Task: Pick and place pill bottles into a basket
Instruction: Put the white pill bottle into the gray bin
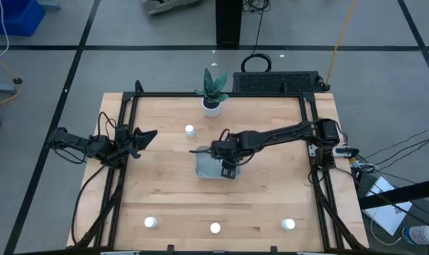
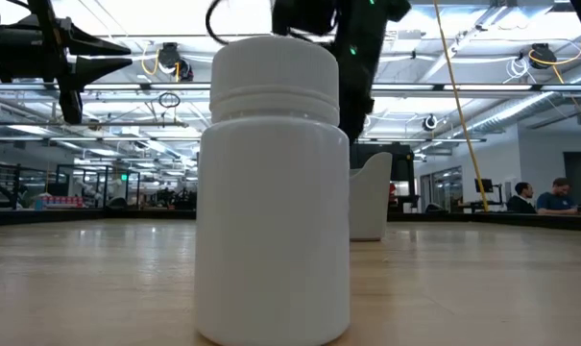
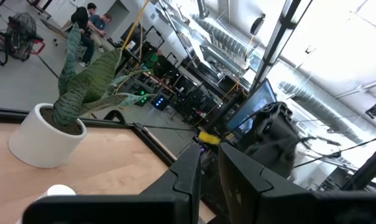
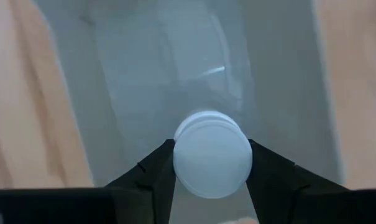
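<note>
My right gripper (image 1: 227, 167) is over the pale grey-blue basket (image 1: 205, 167) at the table's middle and is shut on a white pill bottle (image 4: 211, 155). My left gripper (image 1: 147, 137) waits at the table's left side, open by a narrow gap and empty. One bottle (image 1: 190, 130) stands on its base left of the basket, toward the far side. Three more bottles stand along the near edge, at the left (image 1: 151, 222), the middle (image 1: 215, 228) and the right (image 1: 288, 224). The middle one fills the low view (image 2: 276, 192) and hides part of the basket there. My right gripper pinches the pill bottle between its two fingers (image 4: 151, 171), at opposite sides just below the round cap (image 4: 211, 134). The fingers come from above, pointing down. The bottle stays upright over the basket's floor (image 4: 144, 74); I cannot tell whether its base touches it.
A white plant pot (image 1: 213, 106) with green leaves stands at the far middle; it also shows in the left wrist view (image 3: 45, 140). A black ribbed box (image 1: 278, 81) sits beyond the table's far right corner. Bare wood lies between the basket and the near bottles.
</note>
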Robot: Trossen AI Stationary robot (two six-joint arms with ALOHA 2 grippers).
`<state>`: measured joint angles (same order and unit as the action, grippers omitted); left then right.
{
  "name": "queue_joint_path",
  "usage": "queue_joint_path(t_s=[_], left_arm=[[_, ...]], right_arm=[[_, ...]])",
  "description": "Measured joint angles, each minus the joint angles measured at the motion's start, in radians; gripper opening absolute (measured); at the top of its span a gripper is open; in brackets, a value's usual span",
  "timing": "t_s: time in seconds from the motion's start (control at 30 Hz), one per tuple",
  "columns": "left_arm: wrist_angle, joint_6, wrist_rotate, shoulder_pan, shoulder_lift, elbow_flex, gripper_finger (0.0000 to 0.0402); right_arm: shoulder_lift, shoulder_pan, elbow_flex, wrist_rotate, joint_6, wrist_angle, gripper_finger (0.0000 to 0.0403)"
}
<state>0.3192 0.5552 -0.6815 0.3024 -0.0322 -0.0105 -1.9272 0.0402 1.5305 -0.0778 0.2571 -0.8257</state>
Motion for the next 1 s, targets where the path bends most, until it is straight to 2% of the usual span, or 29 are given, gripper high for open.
queue_joint_path(t_s=[0.17,0.53,0.87,1.0], left_arm=[[0.0,0.002,0.0,0.0,0.0,0.0,0.0063],[0.0,0.001,0.001,0.0,0.0,0.0,0.0063],[0.0,0.001,0.003,0.0,0.0,0.0,0.0063],[0.0,-0.011,0.002,0.0,0.0,0.0,0.0063]], right_arm=[[0.004,-0.001,-0.057,-0.004,0.019,0.036,0.0151],[0.009,-0.001,-0.071,0.0,0.031,0.079,0.0201],[0.116,-0.002,-0.073,0.0,0.039,0.036,0.027],[0.194,-0.006,-0.072,0.0,0.038,0.04,0.0278]])
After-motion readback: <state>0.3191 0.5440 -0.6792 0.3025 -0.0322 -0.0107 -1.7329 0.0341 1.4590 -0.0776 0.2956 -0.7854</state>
